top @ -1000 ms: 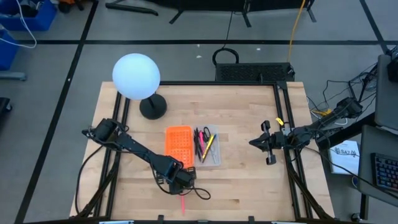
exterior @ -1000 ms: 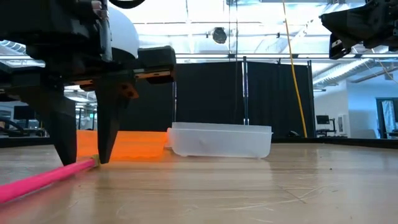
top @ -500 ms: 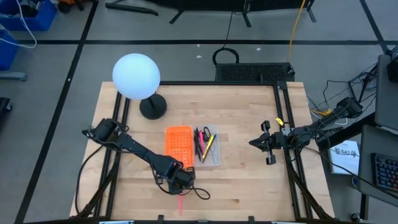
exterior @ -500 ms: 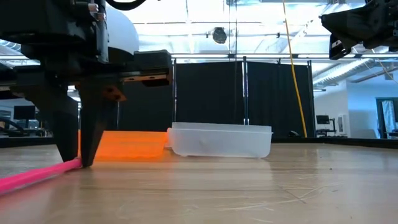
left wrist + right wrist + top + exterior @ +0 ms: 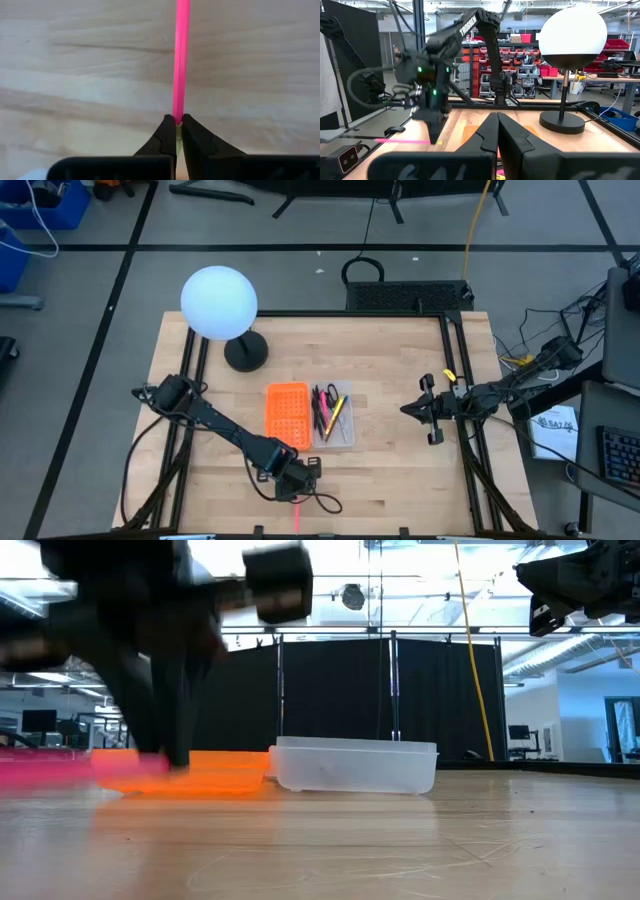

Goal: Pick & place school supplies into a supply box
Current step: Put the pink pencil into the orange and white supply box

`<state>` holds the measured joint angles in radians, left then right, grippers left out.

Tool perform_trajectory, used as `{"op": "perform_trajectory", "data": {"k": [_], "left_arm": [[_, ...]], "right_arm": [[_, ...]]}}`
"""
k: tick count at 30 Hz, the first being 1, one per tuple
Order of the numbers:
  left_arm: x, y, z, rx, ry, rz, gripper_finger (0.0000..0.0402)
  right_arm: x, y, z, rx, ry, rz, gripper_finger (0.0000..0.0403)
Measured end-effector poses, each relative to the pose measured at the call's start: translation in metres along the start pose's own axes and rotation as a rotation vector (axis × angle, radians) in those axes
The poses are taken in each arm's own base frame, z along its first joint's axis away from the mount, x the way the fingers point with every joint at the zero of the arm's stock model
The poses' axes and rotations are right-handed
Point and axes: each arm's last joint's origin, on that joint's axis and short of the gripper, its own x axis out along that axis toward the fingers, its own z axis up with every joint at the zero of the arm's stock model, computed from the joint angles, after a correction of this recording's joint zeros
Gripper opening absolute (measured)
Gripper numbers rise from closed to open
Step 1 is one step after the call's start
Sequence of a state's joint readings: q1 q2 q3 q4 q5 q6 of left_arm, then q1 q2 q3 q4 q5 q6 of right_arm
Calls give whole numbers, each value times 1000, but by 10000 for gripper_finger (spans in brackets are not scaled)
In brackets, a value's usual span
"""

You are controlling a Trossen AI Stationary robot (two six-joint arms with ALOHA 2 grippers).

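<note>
A pink pencil (image 5: 297,515) sits near the table's front edge, with my left gripper (image 5: 297,492) shut on its far end. In the low view it shows as a level pink streak (image 5: 60,768) above the wood. The supply box lies mid-table behind it. Its orange perforated half (image 5: 287,412) is on the left. Its clear half (image 5: 335,416) is on the right and holds several pens and black-handled scissors. My right gripper (image 5: 432,410) hangs shut above the table's right side, touching nothing. My left gripper pinches the pencil's pale far end (image 5: 176,131) between its two fingers (image 5: 165,740). The fingers come from above, pointing down. The pencil runs level from them toward the table's near edge and is lifted off the wood.
A white globe lamp (image 5: 219,305) on a black round foot (image 5: 246,352) stands at the far left. Bare wood lies between the box and my right gripper. A black cable loop (image 5: 325,502) of the left arm hangs beside the pencil.
My left gripper has shut on the pencil's end and risen, shifting a little toward the near edge. The pencil lay slanted on the table and now hangs level above it.
</note>
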<state>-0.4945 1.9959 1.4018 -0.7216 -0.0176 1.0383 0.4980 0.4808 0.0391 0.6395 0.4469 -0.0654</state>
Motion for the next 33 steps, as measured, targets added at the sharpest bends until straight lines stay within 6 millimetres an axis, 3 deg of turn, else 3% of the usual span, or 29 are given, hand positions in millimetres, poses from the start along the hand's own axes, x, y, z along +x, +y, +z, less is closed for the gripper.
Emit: {"op": "perform_trajectory", "data": {"k": [7,14,22,33], "left_arm": [[-43,26,11,137,62,83,21],[-69,63,-16,233,182,237,13],[-72,91,-80,256,199,260,14],[-81,116,-176,139,19,355,20]], "right_arm": [[0,0,0,4,2,1,0],[0,0,-1,7,9,2,0],[0,0,-5,17,46,4,0],[0,0,-5,0,45,4,0]]}}
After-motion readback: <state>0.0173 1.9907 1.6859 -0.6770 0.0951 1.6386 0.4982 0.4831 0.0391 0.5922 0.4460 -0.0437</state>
